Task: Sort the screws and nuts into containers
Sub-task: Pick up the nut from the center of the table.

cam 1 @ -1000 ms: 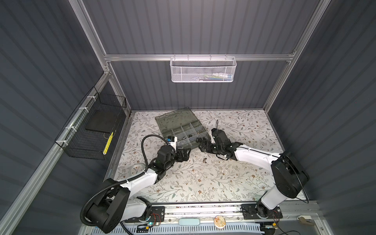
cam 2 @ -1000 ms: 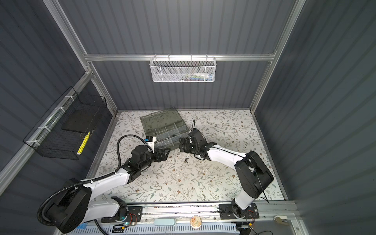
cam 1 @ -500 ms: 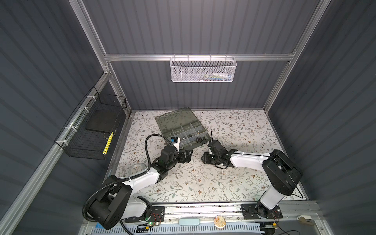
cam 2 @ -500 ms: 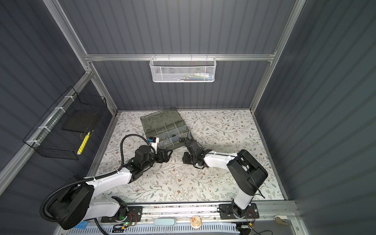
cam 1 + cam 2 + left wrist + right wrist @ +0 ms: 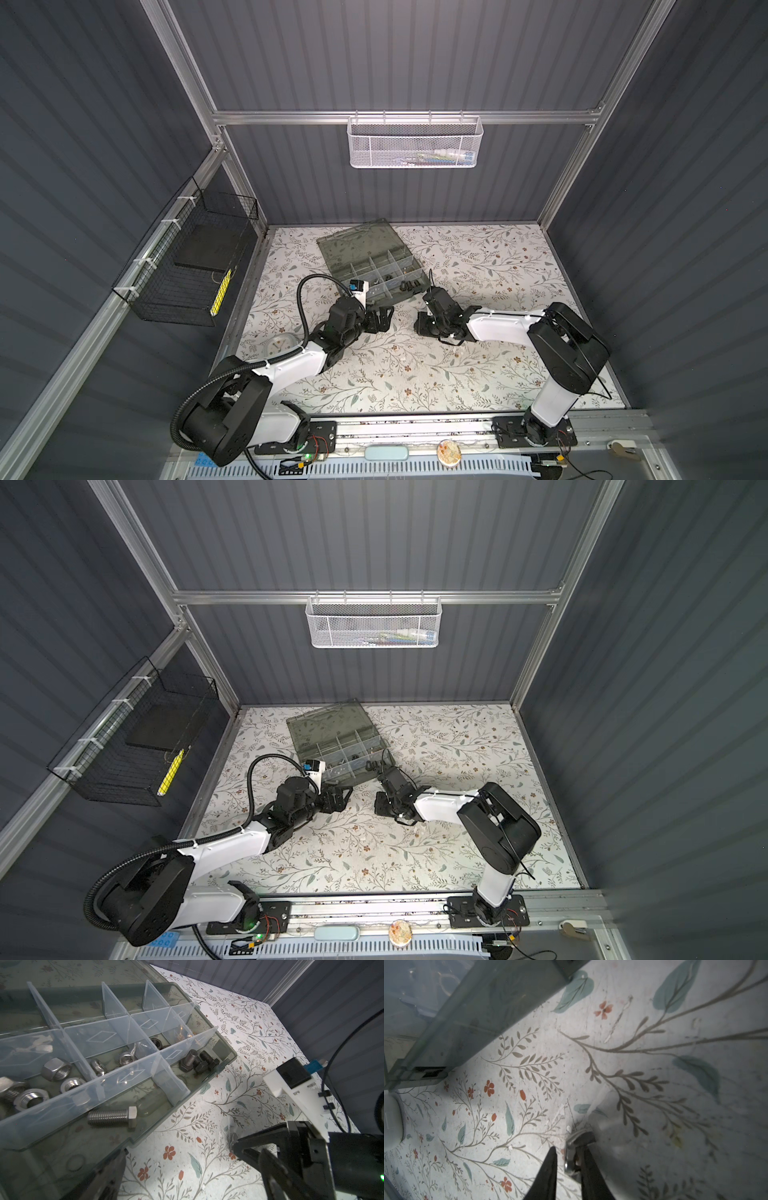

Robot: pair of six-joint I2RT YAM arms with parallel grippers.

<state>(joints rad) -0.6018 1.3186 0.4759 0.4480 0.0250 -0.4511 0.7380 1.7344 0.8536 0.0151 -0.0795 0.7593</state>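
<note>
Case [image 5: 52,1147]: flat grey-green plastic with thin straight walls and rounded corners. It sits askew on the mat [image 5: 478,374], toward the back left.
Lid [image 5: 357,243]: smoky see-through sheet, lying open behind the case.
Dividers [image 5: 116,1024]: pale translucent plates, upright, embossed with diamonds. They form rectangular compartments [image 5: 145,1095].
Nuts: shiny silver hex nuts [image 5: 57,1069] with threaded bores share one compartment. Silver wing nuts [image 5: 125,1057] lie in the next one.
Screws: three dark bolts [image 5: 199,1062] lie in the end compartment. One silver hex-head bolt [image 5: 112,1119] lies alone in the front row.
Silver piece [image 5: 571,1162]: small and glossy, standing on the mat just outside the case's near wall. I cannot tell what kind it is.
Right gripper [image 5: 569,1147]: black tapered fingers drawn close on either side of the silver piece. A sliver of mat shows beside one finger, so I cannot tell whether it is clamped.
Left gripper [image 5: 384,319]: jaws wide apart and holding nothing, just beside the case's near corner.
Edges: the two grippers are apart, with a strip of mat between them.
Open room: a broad stretch of matte floral mat runs toward the right wall and the front rail.
</note>
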